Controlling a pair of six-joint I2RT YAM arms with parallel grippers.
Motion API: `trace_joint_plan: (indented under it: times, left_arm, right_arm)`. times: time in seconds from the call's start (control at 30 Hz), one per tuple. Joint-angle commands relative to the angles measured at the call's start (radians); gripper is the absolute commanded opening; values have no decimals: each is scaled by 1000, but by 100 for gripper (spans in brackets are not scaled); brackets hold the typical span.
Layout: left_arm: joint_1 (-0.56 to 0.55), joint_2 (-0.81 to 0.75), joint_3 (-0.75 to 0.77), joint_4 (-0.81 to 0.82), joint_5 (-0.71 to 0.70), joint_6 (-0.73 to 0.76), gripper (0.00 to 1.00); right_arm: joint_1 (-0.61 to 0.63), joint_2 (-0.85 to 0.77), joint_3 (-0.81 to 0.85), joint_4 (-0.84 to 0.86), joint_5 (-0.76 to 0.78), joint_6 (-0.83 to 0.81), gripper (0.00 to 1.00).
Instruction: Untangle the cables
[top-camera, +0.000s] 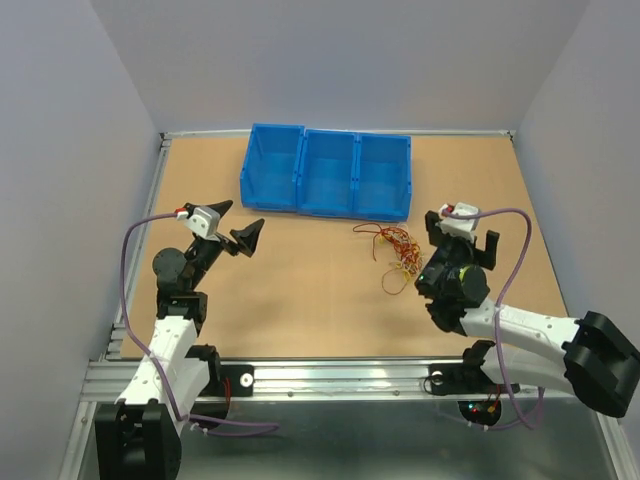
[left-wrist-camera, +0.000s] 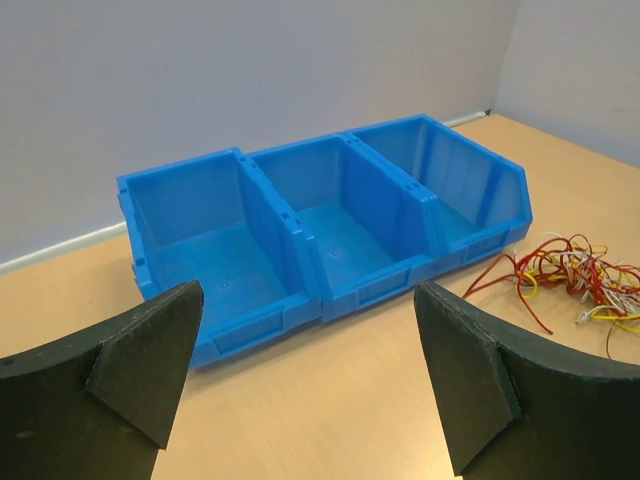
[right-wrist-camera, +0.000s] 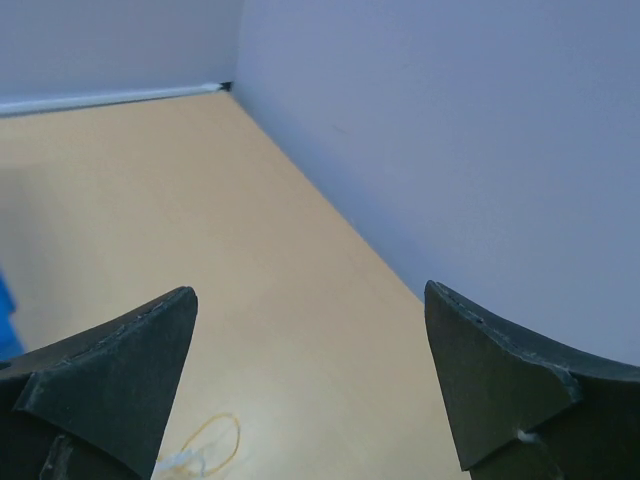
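The left gripper (top-camera: 240, 222) hangs above the table with its two matte black, wedge-shaped fingers (left-wrist-camera: 150, 350) spread wide and nothing between them. It is aimed at a row of three glossy blue plastic bins (top-camera: 327, 170) with sloped open fronts, joined side by side near the far wall. The right gripper (top-camera: 462, 238) is likewise splayed and grasping nothing. Its dark, faintly grainy fingers (right-wrist-camera: 110, 370) point toward the right corner, where the smooth tan wooden tabletop (top-camera: 300, 300) meets the plain pale grey wall (right-wrist-camera: 450, 130). The cables (top-camera: 395, 250), a loose curly snarl of hair-thin red, yellow-orange and white wires, lie on the tabletop just in front of the rightmost bin and just left of the right gripper, touched by neither arm. One yellow loop (right-wrist-camera: 210, 440) shows below the right fingers.
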Motion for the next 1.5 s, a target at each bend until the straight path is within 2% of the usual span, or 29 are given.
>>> trace_joint_plan:
  times: [0.0, 0.17, 0.27, 0.4, 0.43, 0.57, 0.67, 0.87, 1.07, 1.17, 1.37, 1.47]
  left_arm:
    - [3, 16, 5, 66, 57, 8, 99]
    - [2, 15, 3, 69, 75, 42, 99]
    - [2, 2, -4, 69, 100, 57, 99]
    - [0, -7, -12, 72, 129, 88, 99]
    - [0, -5, -12, 74, 132, 92, 99]
    - [0, -1, -12, 74, 143, 98, 99]
    - [-1, 2, -17, 74, 169, 111, 99]
    - [-1, 18, -10, 65, 238, 150, 99]
    - [-1, 22, -3, 31, 302, 204, 99]
    - [-1, 24, 3, 20, 305, 218, 99]
    - [-1, 38, 9, 15, 310, 220, 99]
    - [-1, 42, 14, 12, 324, 221, 99]
  right_arm:
    - [217, -47, -83, 488, 292, -11, 100]
    - [429, -41, -88, 487, 291, 11, 100]
    - [484, -30, -91, 488, 291, -1, 100]
    - [492, -135, -155, 488, 237, 83, 99]
    - [492, -236, -181, 488, 211, 109, 99]
    - [529, -447, -232, 449, 105, 149, 97]
    - [633, -460, -217, 385, 90, 163, 99]
    - [710, -504, -235, 384, 84, 145, 97]
    - [736, -624, -310, 370, -163, 195, 96]
    - [738, -614, -286, 367, -215, 165, 100]
    - [736, -637, -223, 365, -373, 89, 100]
    - [733, -553, -171, 365, -383, 50, 100]
